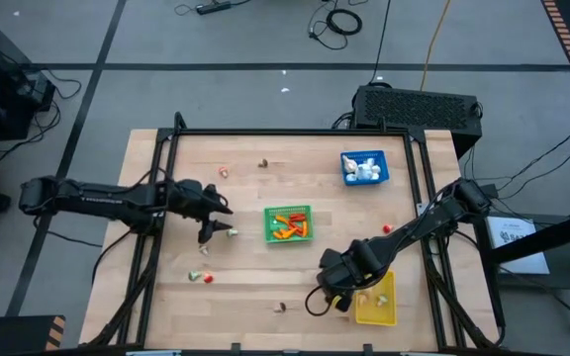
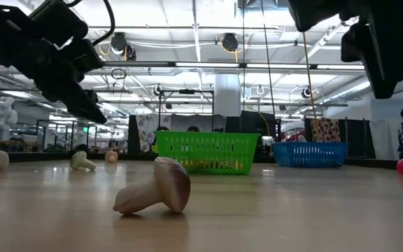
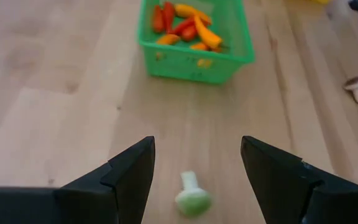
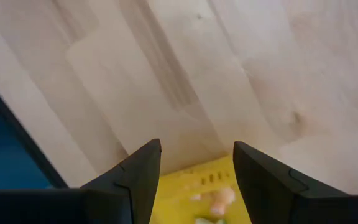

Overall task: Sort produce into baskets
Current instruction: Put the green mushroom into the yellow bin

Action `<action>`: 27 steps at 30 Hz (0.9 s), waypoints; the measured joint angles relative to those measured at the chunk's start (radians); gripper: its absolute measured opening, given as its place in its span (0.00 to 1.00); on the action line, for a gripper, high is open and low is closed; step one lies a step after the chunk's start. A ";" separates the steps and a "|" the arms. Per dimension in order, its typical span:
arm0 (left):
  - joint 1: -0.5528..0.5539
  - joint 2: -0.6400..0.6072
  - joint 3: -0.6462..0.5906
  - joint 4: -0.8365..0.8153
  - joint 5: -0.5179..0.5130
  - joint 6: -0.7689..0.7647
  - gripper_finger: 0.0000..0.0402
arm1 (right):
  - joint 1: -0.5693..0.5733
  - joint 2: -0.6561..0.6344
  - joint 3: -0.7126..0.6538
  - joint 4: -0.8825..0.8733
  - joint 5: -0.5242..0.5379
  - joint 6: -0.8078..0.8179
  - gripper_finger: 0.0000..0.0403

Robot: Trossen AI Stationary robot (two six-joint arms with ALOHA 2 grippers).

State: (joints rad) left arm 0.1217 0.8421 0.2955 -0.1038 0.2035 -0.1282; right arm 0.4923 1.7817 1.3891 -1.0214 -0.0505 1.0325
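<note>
Light wood table [image 1: 255, 267] w/ black frame, sitting on a grey floor w/ cables; big hall w/ ceiling lights behind. Left gripper [image 3: 194, 165] is hanging mid-left, fingers spread, over a green piece [image 3: 192, 198]. Right gripper [image 4: 196, 163] is hovering lower right, fingers spread, above yellow basket [image 1: 376, 302]. Green basket [image 1: 288, 223] is sitting center, blue basket [image 1: 364, 166] upper right. Mushroom [image 2: 156, 187] is lying near bottom edge.

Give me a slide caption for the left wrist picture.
Open left claw poised over a green piece on the table, green basket of orange and red produce ahead.
</note>
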 joint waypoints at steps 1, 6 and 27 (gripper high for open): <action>-0.016 0.013 0.000 0.006 -0.009 -0.011 0.61 | 0.000 0.000 0.000 0.015 0.000 0.000 0.48; -0.090 0.097 -0.004 0.010 -0.091 -0.023 0.61 | 0.000 0.000 0.000 0.086 0.001 -0.001 0.48; -0.191 0.344 -0.040 0.152 -0.208 0.006 0.61 | -0.009 0.000 0.000 0.127 0.030 -0.032 0.48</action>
State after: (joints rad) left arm -0.0697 1.1860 0.2558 0.0486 -0.0043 -0.1218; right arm 0.4831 1.7817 1.3895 -0.8944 -0.0208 1.0008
